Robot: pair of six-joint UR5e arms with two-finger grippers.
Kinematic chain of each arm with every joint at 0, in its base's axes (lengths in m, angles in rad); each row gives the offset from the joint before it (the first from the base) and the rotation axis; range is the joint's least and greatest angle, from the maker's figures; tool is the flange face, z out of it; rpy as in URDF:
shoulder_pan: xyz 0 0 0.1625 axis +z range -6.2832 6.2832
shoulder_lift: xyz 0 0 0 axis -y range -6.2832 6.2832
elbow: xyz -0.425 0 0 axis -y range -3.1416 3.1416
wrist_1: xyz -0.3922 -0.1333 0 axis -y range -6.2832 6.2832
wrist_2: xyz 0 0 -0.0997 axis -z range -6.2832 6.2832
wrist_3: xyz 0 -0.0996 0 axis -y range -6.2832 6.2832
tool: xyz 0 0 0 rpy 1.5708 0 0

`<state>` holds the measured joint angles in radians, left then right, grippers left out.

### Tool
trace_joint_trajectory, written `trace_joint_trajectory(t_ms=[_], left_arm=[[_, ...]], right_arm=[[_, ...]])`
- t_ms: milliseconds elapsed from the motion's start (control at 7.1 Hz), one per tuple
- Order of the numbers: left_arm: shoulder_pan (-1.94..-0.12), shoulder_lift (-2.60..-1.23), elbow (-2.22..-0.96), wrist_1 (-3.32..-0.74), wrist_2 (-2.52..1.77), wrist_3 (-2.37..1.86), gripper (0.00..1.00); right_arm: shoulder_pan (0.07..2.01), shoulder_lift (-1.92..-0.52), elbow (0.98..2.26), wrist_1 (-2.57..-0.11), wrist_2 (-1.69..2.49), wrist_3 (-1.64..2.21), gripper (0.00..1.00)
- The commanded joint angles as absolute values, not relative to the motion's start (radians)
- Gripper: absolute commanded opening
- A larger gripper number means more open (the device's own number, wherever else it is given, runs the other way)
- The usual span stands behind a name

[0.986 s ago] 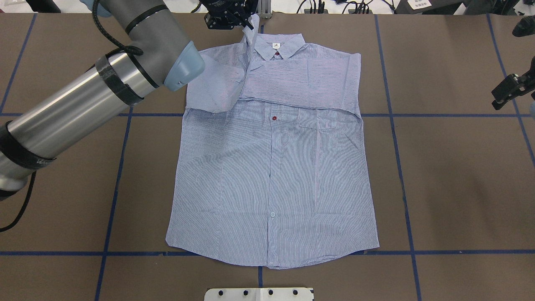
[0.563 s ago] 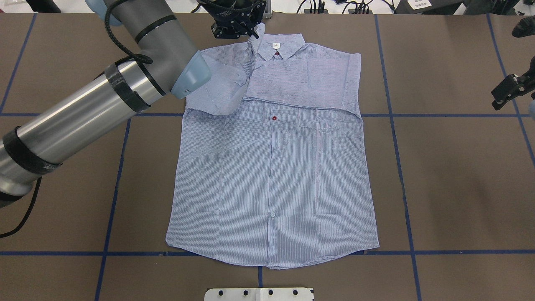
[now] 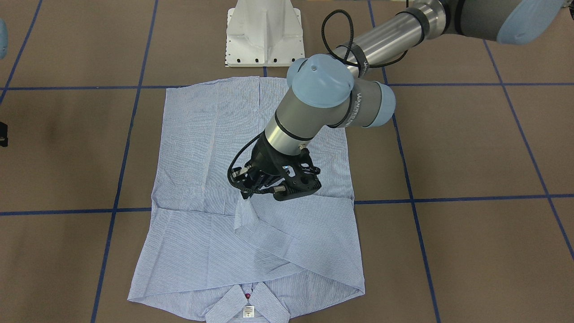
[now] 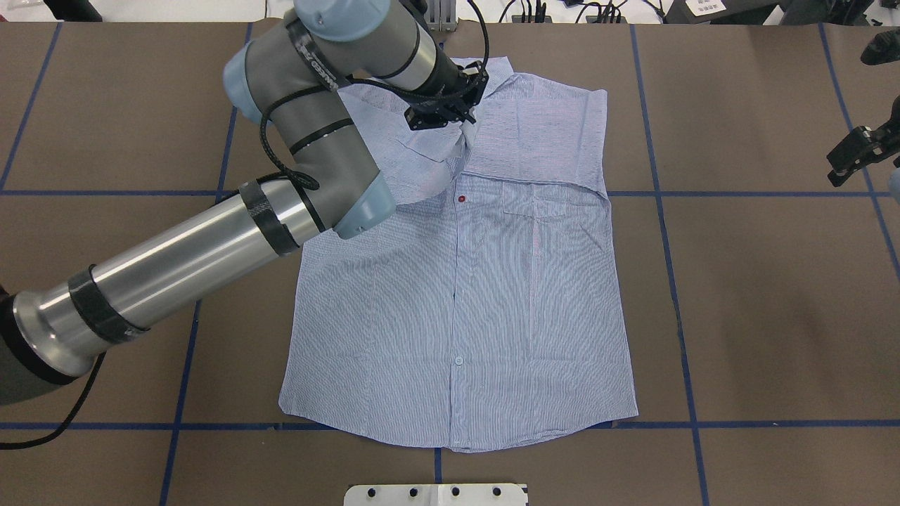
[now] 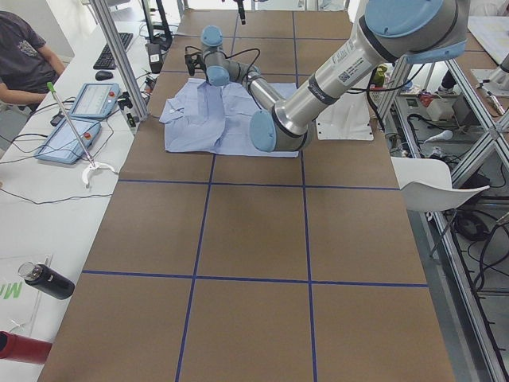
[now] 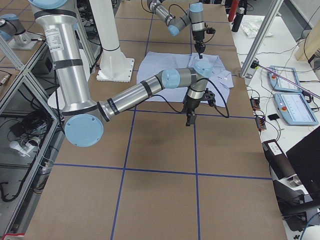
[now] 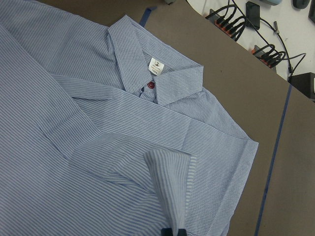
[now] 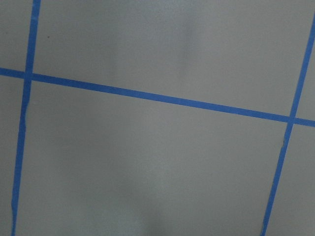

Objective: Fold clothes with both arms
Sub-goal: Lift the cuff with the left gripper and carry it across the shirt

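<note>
The left gripper [image 3: 251, 193] is clamped on the cuff [image 7: 170, 184] of one sleeve [image 3: 287, 244]. In the left wrist view the striped cuff stands up from between the dark fingertips [image 7: 167, 232] at the bottom edge. The gripper hangs over the upper chest of the shirt [image 4: 457, 302], a little to the near side of the collar [image 7: 179, 83]. From it the held sleeve slopes down and away to the shoulder on the left.

Beneath it the other sleeve [image 4: 534, 140] lies folded flat across the chest from the right. The white neck label [image 7: 156, 65] and a dark red button [image 7: 151, 85] show at the collar.

The shirt lies front up on the brown table [image 4: 773, 295], collar at the far end and hem near the white pedestal base [image 3: 264, 33].

The right gripper [image 4: 854, 154] hangs well apart from the shirt, far out on the right over bare table crossed by blue tape [image 8: 162, 98]. It shows small and dark, so I cannot tell whether its fingers are spread or together.
</note>
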<state>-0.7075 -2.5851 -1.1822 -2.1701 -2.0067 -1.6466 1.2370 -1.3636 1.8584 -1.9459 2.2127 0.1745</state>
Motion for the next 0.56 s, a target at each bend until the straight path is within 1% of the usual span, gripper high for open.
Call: trace_joint_trajectory(t_ms=[0, 141, 282, 422], left_arm=[[-0.605, -2.588, -1.142, -2.209, -1.903, -1.651, 0.0], [-0.579, -2.605, -1.052, -2.297, -1.857, -1.649, 0.0], [-0.562, -2.637, -0.976, -2.333, -1.803, -1.64, 0.0], [-0.557, -2.645, -0.967, -2.342, -1.787, -1.64, 0.0]], right_arm=[[1.236, -1.362, 1.85, -1.937, 2.224, 0.175, 1.0], [1.236, -1.361, 1.848, -1.933, 2.226, 0.176, 1.0], [1.236, -1.358, 1.848, -1.933, 2.227, 0.176, 1.0], [1.236, -1.353, 1.848, -1.933, 2.227, 0.176, 1.0]])
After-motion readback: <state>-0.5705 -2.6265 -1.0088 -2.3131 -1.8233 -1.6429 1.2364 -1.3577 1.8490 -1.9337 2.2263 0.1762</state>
